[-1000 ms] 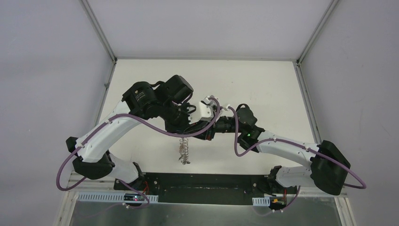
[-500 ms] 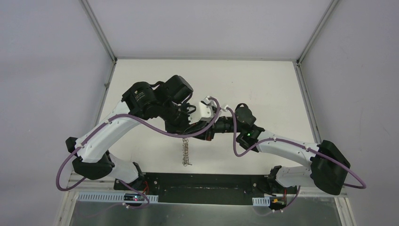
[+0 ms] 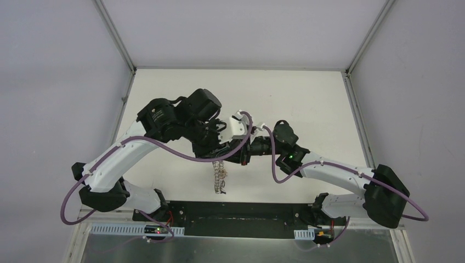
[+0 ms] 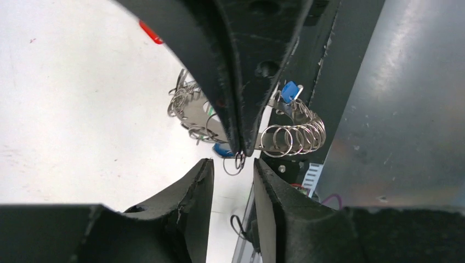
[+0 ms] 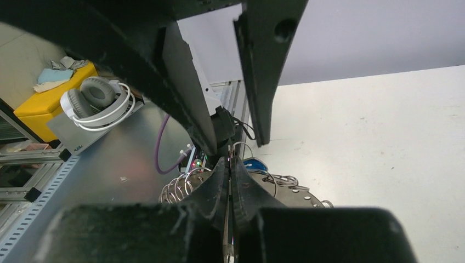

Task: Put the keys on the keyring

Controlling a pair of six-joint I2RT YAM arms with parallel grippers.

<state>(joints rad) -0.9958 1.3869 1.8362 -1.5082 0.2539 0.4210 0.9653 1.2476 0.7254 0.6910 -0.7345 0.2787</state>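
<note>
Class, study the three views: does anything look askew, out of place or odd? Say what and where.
The keyring is not lying flat on the table. It hangs edge-on, pinched by one small wire loop in the shut right end effector. The left end effector stands open just beside it. Nothing looks spilled or damaged.

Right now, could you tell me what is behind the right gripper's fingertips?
Behind the shut right gripper is the keyring, wire loops fanned on both sides and a blue tag showing. The gripper covers the ring's middle, so what is threaded there cannot be seen.
</note>
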